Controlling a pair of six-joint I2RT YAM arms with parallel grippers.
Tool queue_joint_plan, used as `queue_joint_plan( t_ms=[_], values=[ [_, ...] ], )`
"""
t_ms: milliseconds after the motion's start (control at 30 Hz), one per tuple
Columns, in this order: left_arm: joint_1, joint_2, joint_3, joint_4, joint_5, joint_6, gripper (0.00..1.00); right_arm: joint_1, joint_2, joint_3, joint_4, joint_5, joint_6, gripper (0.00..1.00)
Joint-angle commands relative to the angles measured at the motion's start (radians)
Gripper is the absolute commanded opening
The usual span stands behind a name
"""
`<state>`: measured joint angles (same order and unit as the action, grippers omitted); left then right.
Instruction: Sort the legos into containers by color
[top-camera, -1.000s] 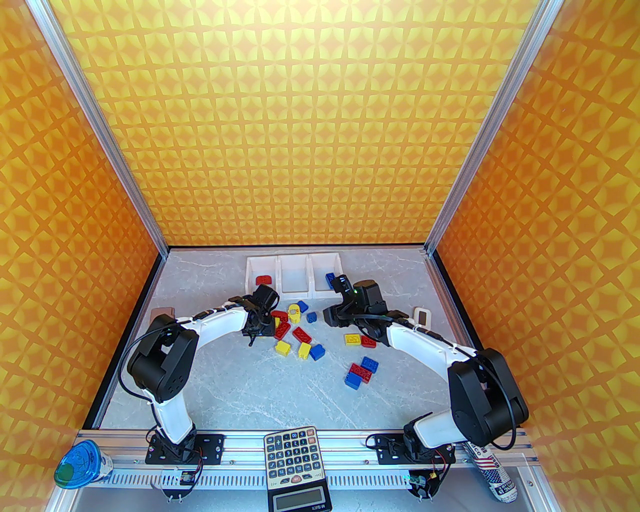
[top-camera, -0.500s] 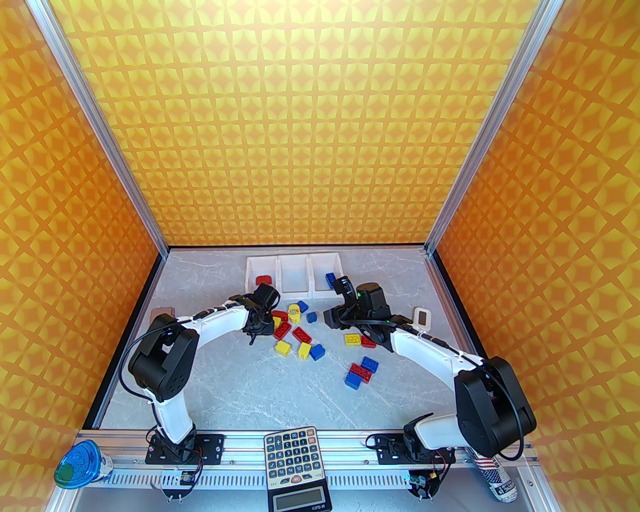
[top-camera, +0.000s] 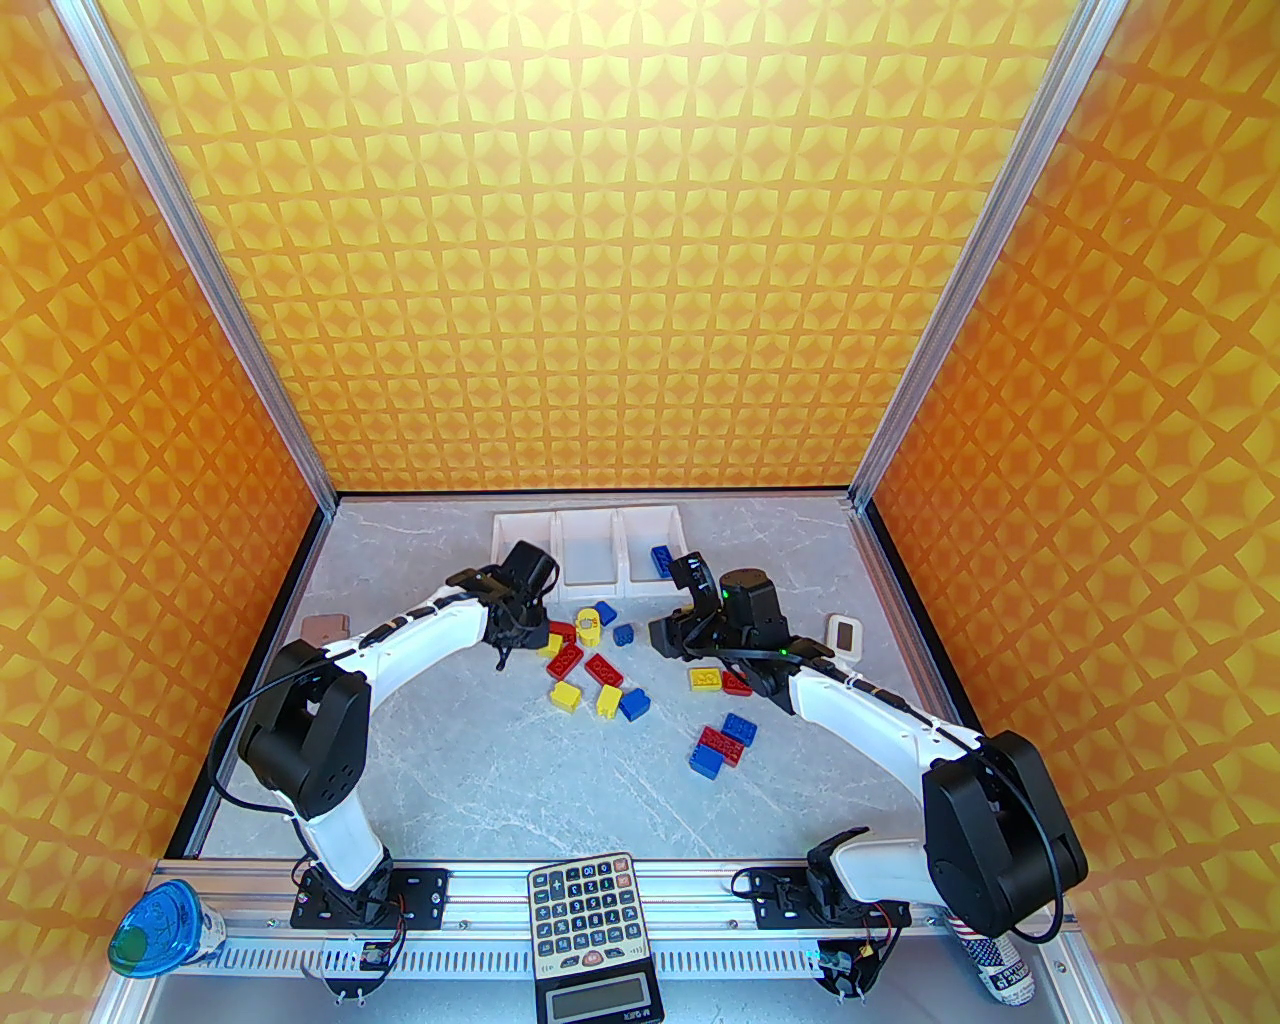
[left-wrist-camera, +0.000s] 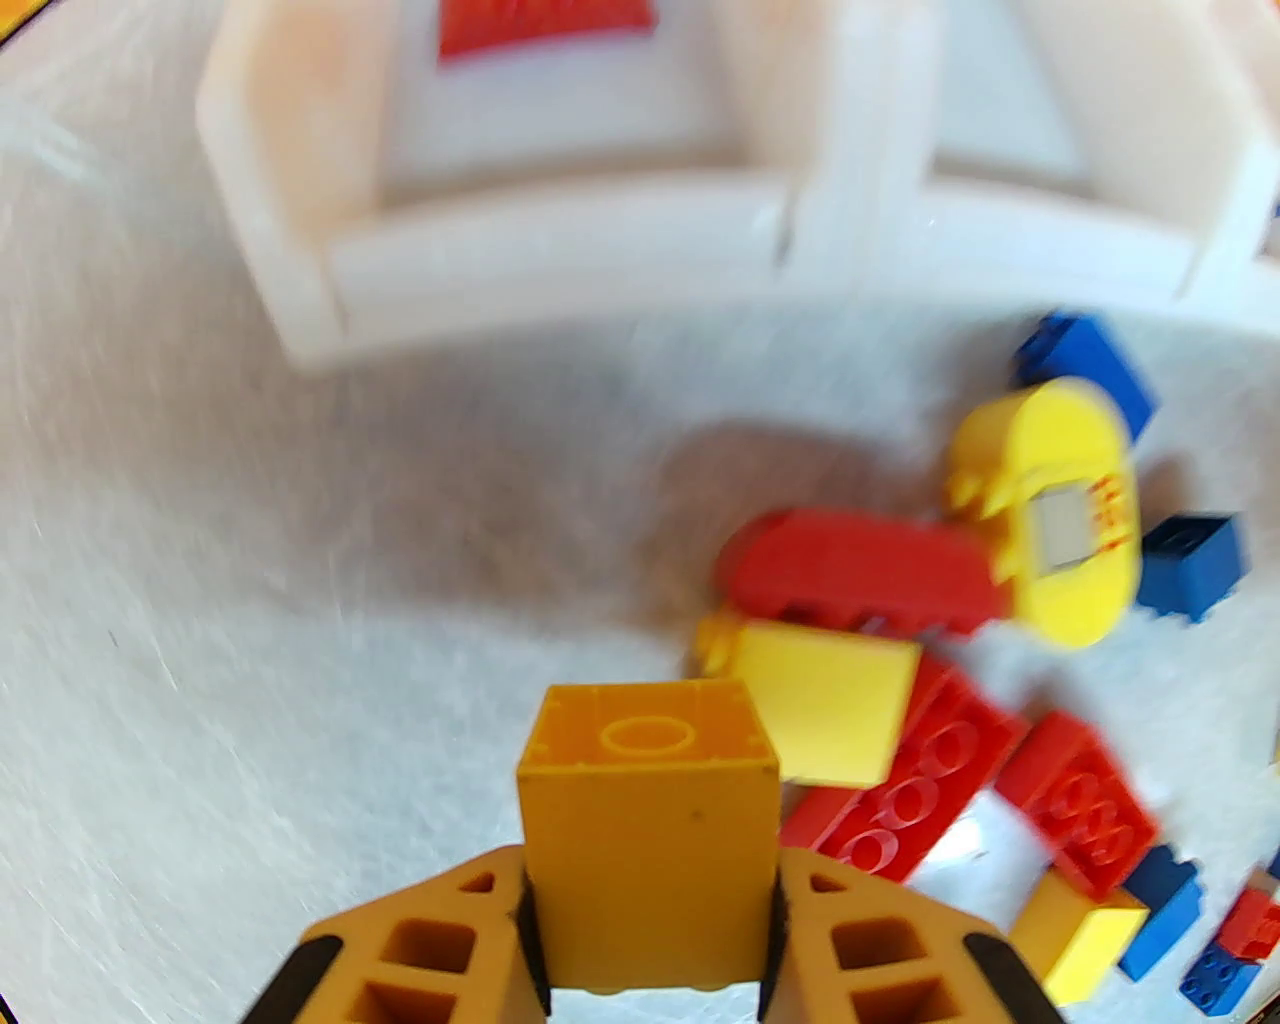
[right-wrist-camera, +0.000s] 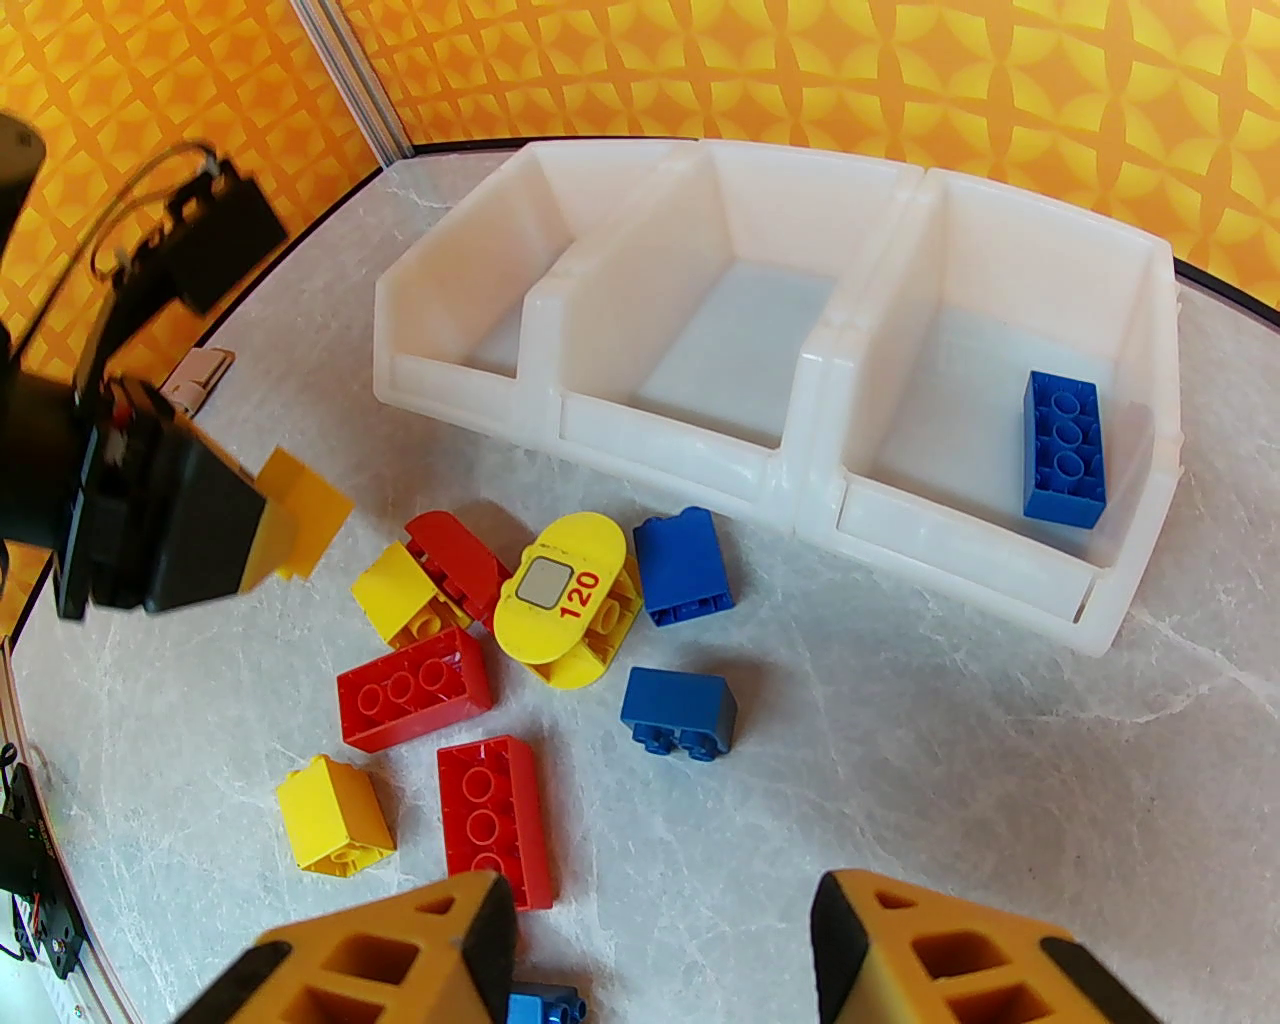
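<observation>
nearest of all, a calculator (top-camera: 588, 915) lies on the rail between the arm bases. past it, on the gray table (top-camera: 480, 780), the loose legos (top-camera: 603, 668) lie about. first comes a small clump of two blue and one red. then a yellow and a red sit side by side close to the right arm. then there is a bigger heap of red, yellow and blue ones in the middle. that is more than ten legos not sorted yet. the right gripper (right-wrist-camera: 660, 890) hangs over this heap with its fingers apart and nothing between them. the left gripper (left-wrist-camera: 650, 880) is squeezed tight on a yellow brick (left-wrist-camera: 648, 790), one finger on each side. the brick looks lifted off the table, to the left of the heap and just in front of the bins (top-camera: 588, 582). these three white bins stand farthest back, joined in a row. the left bin (left-wrist-camera: 550, 240) has one red brick (left-wrist-camera: 545, 20) in it. the right bin (right-wrist-camera: 950, 540) has one blue brick (right-wrist-camera: 1065, 445). the mid bin (right-wrist-camera: 660, 430) has no brick that i can see, so i think it is meant for yellow. so the job has only just begun: two legos are put away, one yellow is in hand, and all the rest wait on the table. i think the next step is to carry the yellow brick over the mid bin and let go. it must not drop in the left bin, which is the closest one.
</observation>
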<state>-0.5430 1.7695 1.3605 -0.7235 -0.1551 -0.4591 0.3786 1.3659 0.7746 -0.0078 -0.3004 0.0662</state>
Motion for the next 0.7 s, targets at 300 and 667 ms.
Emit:
queue_joint_plan(
  t_ms=[300, 667],
  values=[
    [0.003, 0.22, 0.422, -0.077, -0.027, 0.092, 0.32, 0.004, -0.06, -0.039, 0.03, 0.006, -0.013, 0.54],
    [0.006, 0.549, 0.906, -0.178, -0.027, 0.125, 0.54, 0.005, -0.061, -0.037, 0.021, 0.041, -0.019, 0.55]
  ],
)
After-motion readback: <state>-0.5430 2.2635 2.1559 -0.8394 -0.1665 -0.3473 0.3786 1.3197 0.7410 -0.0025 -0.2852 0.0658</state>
